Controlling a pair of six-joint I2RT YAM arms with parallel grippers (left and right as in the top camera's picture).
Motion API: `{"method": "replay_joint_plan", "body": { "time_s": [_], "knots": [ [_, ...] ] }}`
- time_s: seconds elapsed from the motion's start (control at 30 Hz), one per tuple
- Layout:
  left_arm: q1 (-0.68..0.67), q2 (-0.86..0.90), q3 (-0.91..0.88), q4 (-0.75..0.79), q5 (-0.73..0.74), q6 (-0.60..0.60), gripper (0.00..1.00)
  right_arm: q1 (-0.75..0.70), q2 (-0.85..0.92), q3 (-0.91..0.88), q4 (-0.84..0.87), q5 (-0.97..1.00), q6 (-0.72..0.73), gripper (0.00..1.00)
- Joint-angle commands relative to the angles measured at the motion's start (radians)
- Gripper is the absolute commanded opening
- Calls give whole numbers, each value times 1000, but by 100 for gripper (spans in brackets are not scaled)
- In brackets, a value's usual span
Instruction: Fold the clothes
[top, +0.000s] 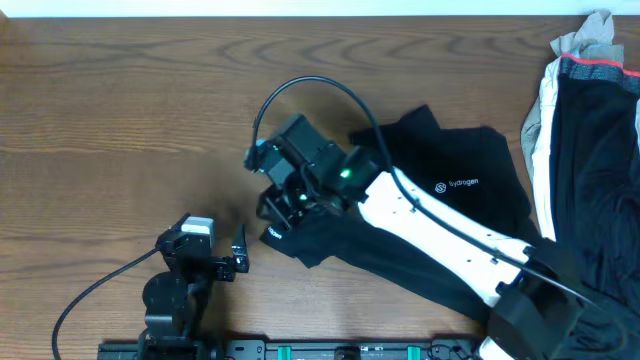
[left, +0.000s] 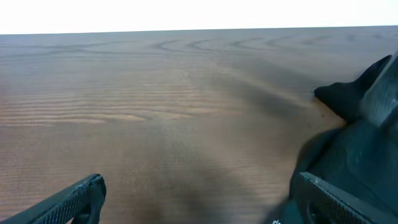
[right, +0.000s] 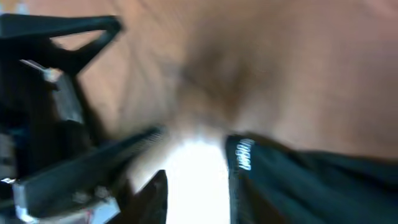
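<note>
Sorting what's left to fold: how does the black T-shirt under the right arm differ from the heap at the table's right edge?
The black T-shirt is one garment, lying fairly flat with a white logo; the heap of clothes is bunched and mixes black, white and grey. The T-shirt lies mid-table; the heap runs off frame. Both are partly black.

In the overhead view, right of the centre, the black T-shirt (top: 470, 150) carries a small white logo (top: 458, 184): a round sign and the word "hydrogen". In the right wrist view, a white print (right: 244, 154) on black cloth is too blurred to read.
</note>
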Motion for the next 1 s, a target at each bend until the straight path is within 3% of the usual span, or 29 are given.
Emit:
{"method": "replay_joint_plan", "body": {
  "time_s": [0.0, 0.2, 0.3, 0.43, 0.63, 0.97],
  "knots": [
    [-3, -1, -21, 2, 6, -13, 98, -78, -97, 9, -35, 172, 18, 39],
    [-3, -1, -21, -1, 19, -29, 98, -278, -158, 9, -111, 248, 105, 51],
    [-3, 0, -21, 35, 131, -29, 98, -389, -142, 8, -151, 248, 170, 51],
    [-3, 9, -21, 31, 276, -97, 98, -499, -68, 8, -174, 248, 235, 42],
    [-3, 44, -10, 35, 436, -235, 98, -563, 118, 8, -170, 306, 404, 1],
    [-3, 45, -4, 154, 562, -348, 98, -567, 360, 8, -115, 338, 607, 1]
  ]
}}
